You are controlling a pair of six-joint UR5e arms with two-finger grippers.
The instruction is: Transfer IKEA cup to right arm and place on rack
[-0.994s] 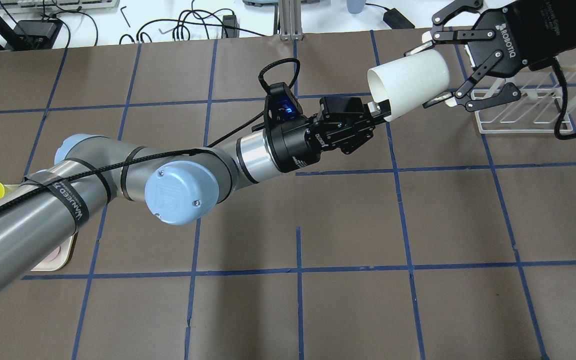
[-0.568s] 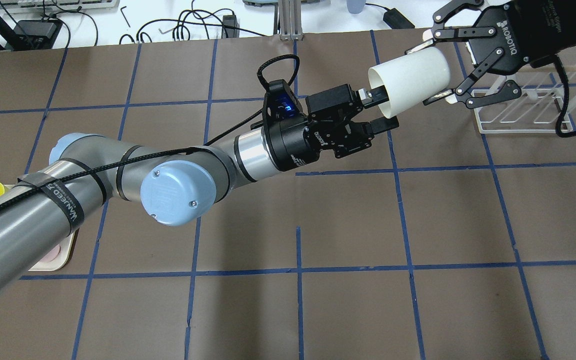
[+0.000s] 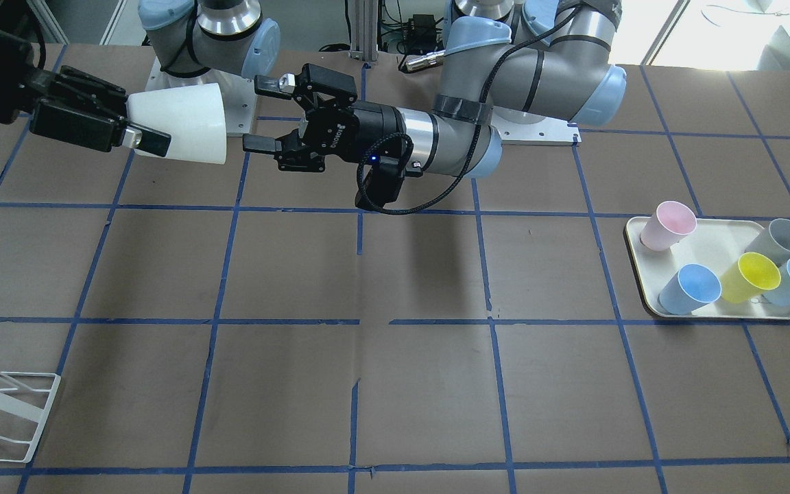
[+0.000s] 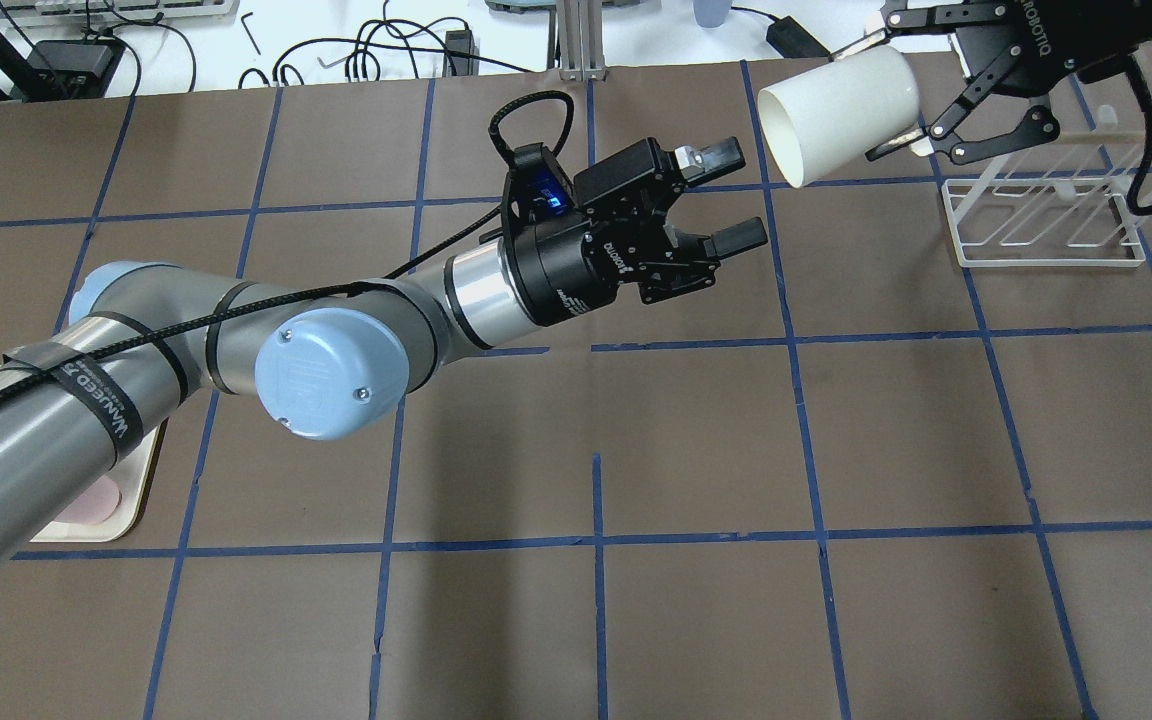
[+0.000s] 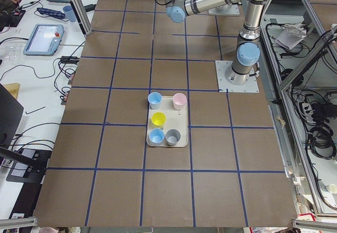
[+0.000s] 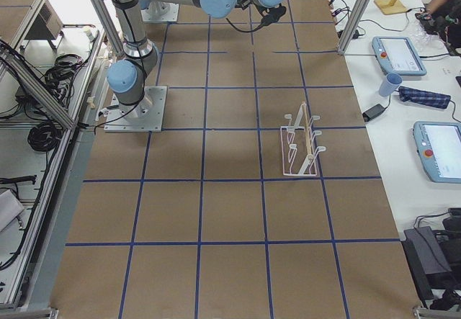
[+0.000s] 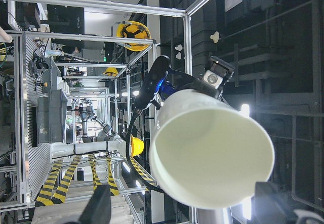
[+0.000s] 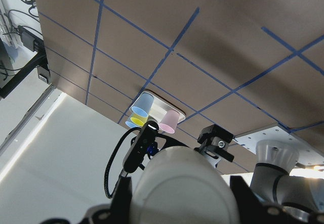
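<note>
IKEA cup (image 4: 826, 120) hangs sideways in the air near the rack (image 4: 1046, 263), pinched near its base by the right gripper (image 4: 891, 100); the left gripper (image 4: 739, 195) stands open, apart from it. That tapered plastic could slip, or come in crooked and shove the rack.

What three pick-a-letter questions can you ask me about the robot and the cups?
1. The left pincer is: A open, B shut on a cup, C shut on nothing.
2. The white cup is: A in the left pincer, B in the right pincer, C lying on the table.
3. How many cups stand on the tray? A three, B five, C seven.
Answers: 1 A, fingers spread, nothing between; 2 B, clamped there in the air; 3 B, pink, yellow, grey, two blue.
</note>
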